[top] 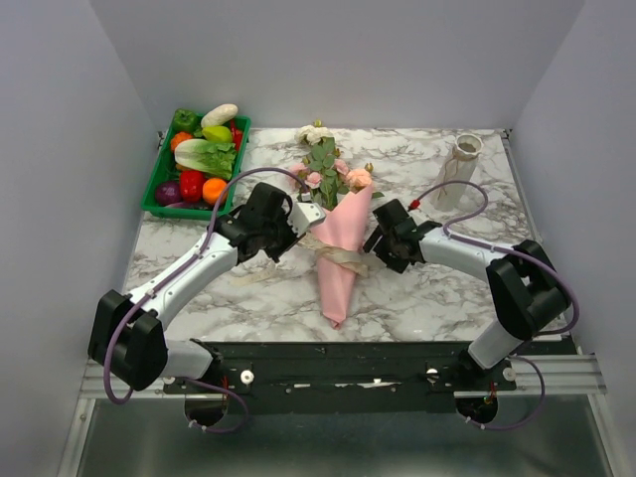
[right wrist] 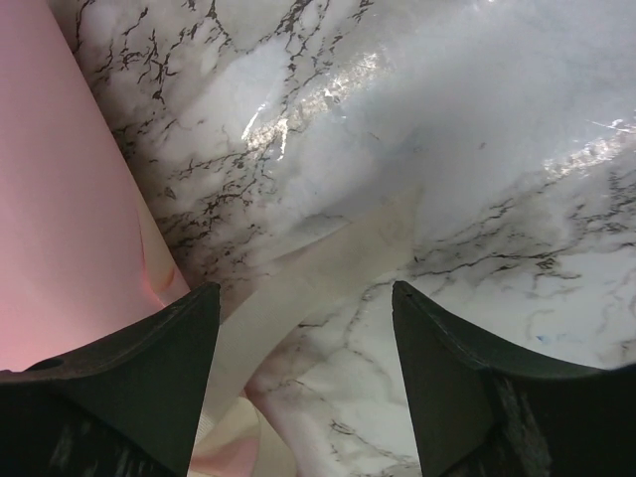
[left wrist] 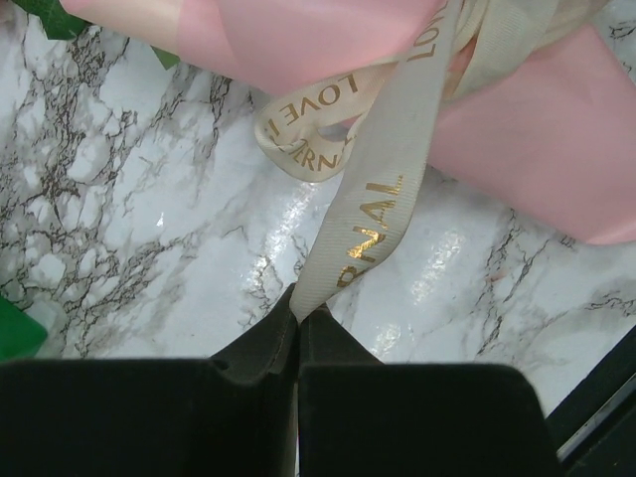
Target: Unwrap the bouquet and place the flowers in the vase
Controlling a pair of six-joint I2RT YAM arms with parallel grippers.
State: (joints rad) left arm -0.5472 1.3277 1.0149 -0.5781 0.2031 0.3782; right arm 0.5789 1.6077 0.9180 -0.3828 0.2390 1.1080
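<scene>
The left claw [left wrist: 298, 316] is clamped on a tail of the cream ribbon [left wrist: 373, 214]. The right claw [right wrist: 306, 298] stands wide apart above another tail. The bouquet [top: 338, 243] lies mid-table [top: 437, 293] between them, blooms pointing to the far edge, tip to the near edge.

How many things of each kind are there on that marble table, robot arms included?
Wrapped bouquet: 1
White vase: 1
Green tray of vegetables: 1
Robot arms: 2, the left arm and the right arm
Total: 5
</scene>
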